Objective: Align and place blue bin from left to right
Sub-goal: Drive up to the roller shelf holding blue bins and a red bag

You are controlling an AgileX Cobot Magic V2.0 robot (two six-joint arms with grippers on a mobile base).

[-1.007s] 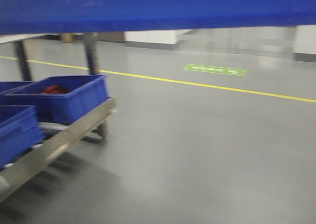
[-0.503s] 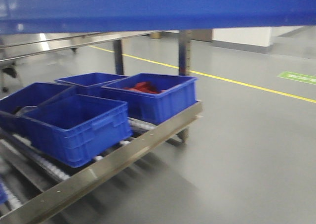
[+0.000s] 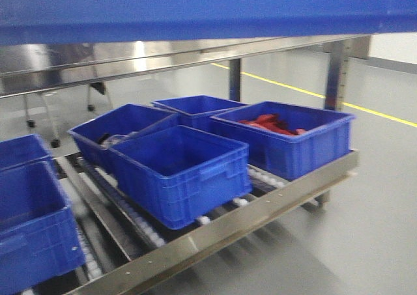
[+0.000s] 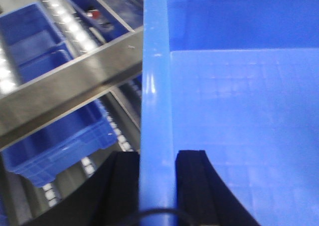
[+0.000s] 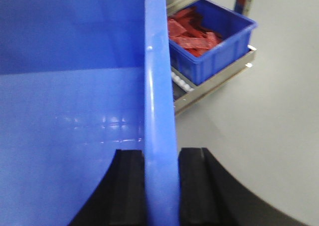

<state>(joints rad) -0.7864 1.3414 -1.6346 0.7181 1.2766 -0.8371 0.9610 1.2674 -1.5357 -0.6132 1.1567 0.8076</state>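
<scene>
The blue bin hangs in the air, its glossy side filling the whole top band of the front view, above and just before a steel rack. The left tool is clenched on the bin's left wall. Its 2 black fingers sit 1 outside and 1 inside the wall, both close against it below the rim. The right tool grasps the opposite wall the same way, 1 finger on each side. Both wrist views look along the rim and down onto the bin's grid-marked bottom. On the rack's rollers stand several smaller bins of a darker blue. The front bin sits nearest the rack's front rail. Just right of it, at the rack's end, the end bin holds red parts. In the right wrist view this end bin lies beyond the held bin's right wall. 2 more bins stand behind these and 2 at the left edge. The grey floor carries a yellow line.
</scene>
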